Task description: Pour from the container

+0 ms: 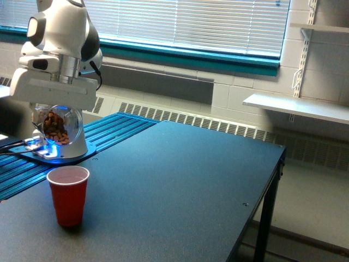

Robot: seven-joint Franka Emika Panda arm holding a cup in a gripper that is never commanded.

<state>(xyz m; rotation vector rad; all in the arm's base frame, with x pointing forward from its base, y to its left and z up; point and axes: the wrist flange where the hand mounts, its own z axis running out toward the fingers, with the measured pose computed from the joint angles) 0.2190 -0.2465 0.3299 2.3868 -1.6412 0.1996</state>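
At the upper left of the frame the white robot arm hung over the near end of the table, its gripper (56, 112) clamped on the small clear rounded jar (56, 126) with brown nut-like pieces showing through its wall. The fingers themselves were mostly hidden behind the broad white gripper body, so their hold was judged from the jar hanging beneath it, not seen outright. The jar sat at the left edge of the frame, in the air, in front of the arm's white base with its blue light. Below it and slightly toward the exterior view's right, at the lower left of the frame, stood the red plastic cup (68, 195), upright and open-mouthed on the dark table (185, 185), well apart from the jar. That was the relation the pour seemed to turn on: the cup's mouth lay under and a little right of the jar. How far the jar was tipped could not be told. No pieces were visibly falling. The rest of the table to the right lay bare, a white wall shelf (297, 107) beyond it.
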